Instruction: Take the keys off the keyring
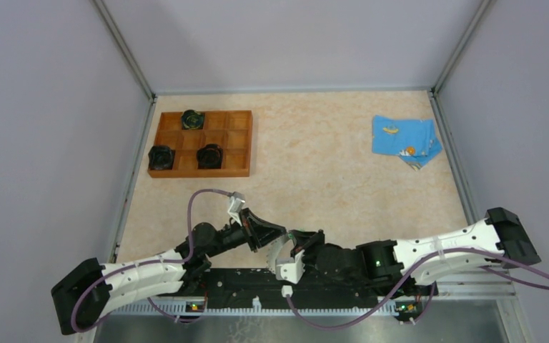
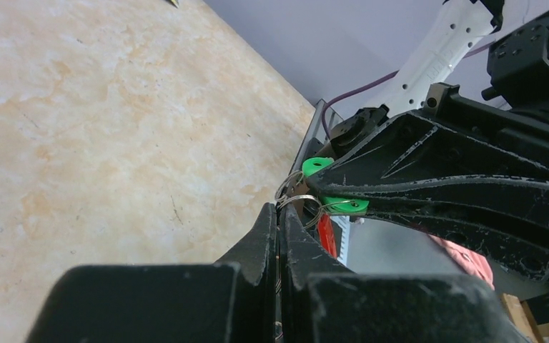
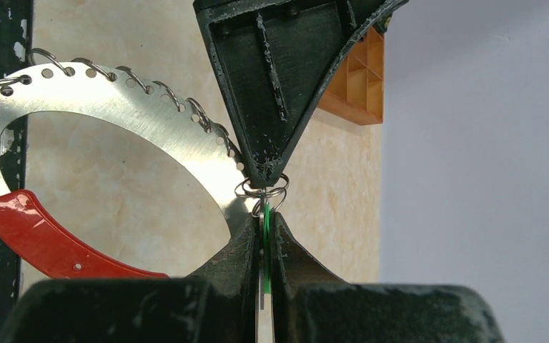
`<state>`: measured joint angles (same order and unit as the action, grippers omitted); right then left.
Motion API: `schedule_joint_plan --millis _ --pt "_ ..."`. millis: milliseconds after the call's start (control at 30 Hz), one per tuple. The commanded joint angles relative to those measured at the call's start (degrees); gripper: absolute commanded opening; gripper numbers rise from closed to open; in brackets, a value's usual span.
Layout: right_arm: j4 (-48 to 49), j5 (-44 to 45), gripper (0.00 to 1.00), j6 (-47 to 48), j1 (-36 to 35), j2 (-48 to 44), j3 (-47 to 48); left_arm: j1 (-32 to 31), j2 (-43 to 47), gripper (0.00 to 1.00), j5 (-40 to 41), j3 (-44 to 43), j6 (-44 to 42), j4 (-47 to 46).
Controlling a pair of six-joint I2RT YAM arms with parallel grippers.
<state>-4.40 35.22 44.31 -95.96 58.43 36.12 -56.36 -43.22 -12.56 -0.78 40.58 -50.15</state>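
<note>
The keyring [image 3: 114, 107] is a flat silvery metal ring with holes, small wire loops along its rim and a red section [image 3: 50, 243]. It hangs in the air between my two grippers near the table's front edge, showing as a pale arc in the top view [image 1: 278, 250]. My left gripper [image 2: 280, 209] is shut on a small wire loop at the ring's end; it enters the right wrist view from above [image 3: 261, 175]. My right gripper [image 3: 265, 218] is shut on a green-headed key [image 3: 265, 246] hanging from that loop. The green head [image 2: 319, 166] and the red section [image 2: 327, 236] show in the left wrist view. The grippers [image 1: 280, 232] [image 1: 294, 241] meet tip to tip.
A wooden compartment tray [image 1: 237, 143] with three black round pucks [image 1: 209, 156] stands at the back left; its corner shows in the right wrist view [image 3: 361, 82]. A folded blue cloth [image 1: 405, 141] lies at the back right. Grey walls enclose the table.
</note>
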Motion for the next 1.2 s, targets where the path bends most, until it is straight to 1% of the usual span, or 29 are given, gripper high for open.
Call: schedule_joint_plan --millis 0,267,733,1167 --pt "-0.2 1.3 0.0 -2.6 -1.1 1.6 3.7 0.0 0.5 0.0 2.2 -0.3 3.5 -0.4" --pt "0.8 0.5 0.0 -6.3 0.0 4.1 4.7 -0.1 0.4 0.0 3.0 -0.5 5.0 -1.6" --pt "-0.2 -3.7 0.0 -14.2 6.5 6.0 8.0 0.0 -0.3 0.0 4.6 -0.7 5.7 -2.8" --pt "-0.4 -3.9 0.0 -17.6 9.5 8.9 10.2 -0.1 -1.6 0.0 4.7 -2.3 5.0 -2.7"
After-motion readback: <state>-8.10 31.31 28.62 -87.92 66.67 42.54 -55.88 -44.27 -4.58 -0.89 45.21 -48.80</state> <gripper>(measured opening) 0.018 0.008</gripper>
